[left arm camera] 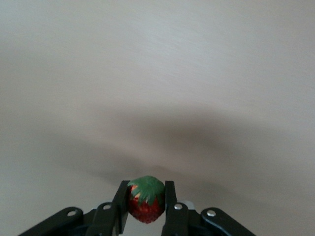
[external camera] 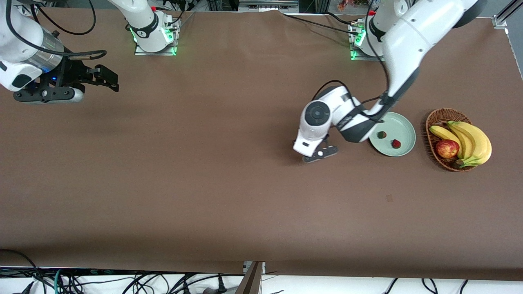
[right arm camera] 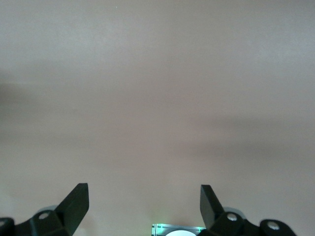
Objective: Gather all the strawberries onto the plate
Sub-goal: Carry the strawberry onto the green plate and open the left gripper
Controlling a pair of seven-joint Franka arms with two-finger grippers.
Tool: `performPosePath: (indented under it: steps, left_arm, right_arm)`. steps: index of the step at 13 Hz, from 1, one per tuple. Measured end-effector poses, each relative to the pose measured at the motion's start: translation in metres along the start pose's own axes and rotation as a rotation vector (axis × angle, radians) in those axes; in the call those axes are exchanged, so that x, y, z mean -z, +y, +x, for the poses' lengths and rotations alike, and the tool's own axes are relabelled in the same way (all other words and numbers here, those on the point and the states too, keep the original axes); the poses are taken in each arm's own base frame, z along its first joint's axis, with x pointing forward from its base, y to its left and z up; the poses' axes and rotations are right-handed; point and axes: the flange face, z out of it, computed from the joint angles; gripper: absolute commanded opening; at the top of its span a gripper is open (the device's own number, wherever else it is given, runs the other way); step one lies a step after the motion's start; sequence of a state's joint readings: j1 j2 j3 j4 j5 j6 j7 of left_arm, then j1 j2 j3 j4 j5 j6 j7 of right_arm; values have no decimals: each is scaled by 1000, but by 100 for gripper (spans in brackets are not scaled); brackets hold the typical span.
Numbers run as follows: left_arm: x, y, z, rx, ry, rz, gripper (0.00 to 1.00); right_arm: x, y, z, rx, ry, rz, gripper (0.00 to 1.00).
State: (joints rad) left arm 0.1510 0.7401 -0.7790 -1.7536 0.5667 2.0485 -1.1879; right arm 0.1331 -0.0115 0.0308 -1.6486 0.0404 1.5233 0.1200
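So the left gripper [left arm camera: 145, 206] is down low at the table [external camera: 204, 183], just beside the plate [external camera: 402, 126] on the side toward the right arm, and its fingers are clamped on a strawberry [left arm camera: 146, 200] — the wrist view shows it pinched between the two pads, green cap up. That looks like the last one: two strawberries already sit in the pale green plate, one [external camera: 381, 134] close to the arm and another [external camera: 396, 143] a bit nearer the front camera.

My read is we're at the pick-up step for berry number three. Next it needs a lift straight up, a short carry over the plate's rim, then a release low enough that the berry doesn't bounce out. The arm's own elbow hangs over part of the plate, so it'll have to swing clear a little.

The right gripper [external camera: 92, 79] waits up over the right arm's end of the table, fingers spread wide apart, nothing in them.

Surface is a plain brown cloth-looking cover — flat, nothing else loose on it that I can spot. A wicker basket [external camera: 439, 118] with bananas [external camera: 470, 141] and an apple [external camera: 447, 148] sits near the plate toward the left arm's end. Cables run along the near edge.
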Motion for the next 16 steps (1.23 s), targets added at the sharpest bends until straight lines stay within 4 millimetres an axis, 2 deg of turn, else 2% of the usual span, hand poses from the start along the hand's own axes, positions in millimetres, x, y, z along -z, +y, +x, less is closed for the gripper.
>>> performPosePath:
  steps: [2,3,5,6,8,11,12,13,16]
  left_arm:
    - [19,-57,37,-31,-64,12,25]
    - [22,-93,55,-55,-89,6,25]
    - [16,-169,86,-112,-126,-12,25]
    - [10,-201,97,-139,-141,-18,25]
    - [-5,-250,111,-181,-166,-26,26]
    - [-31,-296,120,-218,-196,-12,32]
    - [-39,-302,120,-220,-202,0,52]
    - [-46,-303,118,-227,-209,8,99]
    - [-52,-298,113,-250,-218,14,100]
  right_arm:
    - [4,2,0,2,10,-8,100]
    - [7,2,1,4,17,-13,100]
    - [10,3,3,6,26,-29,100]
    - [10,3,5,6,27,-32,100]
    - [11,4,8,3,31,-32,100]
    - [8,5,11,1,29,-32,100]
    - [8,5,12,1,29,-32,100]
    - [7,5,13,1,30,-32,100]
    - [9,5,16,1,48,-30,100]
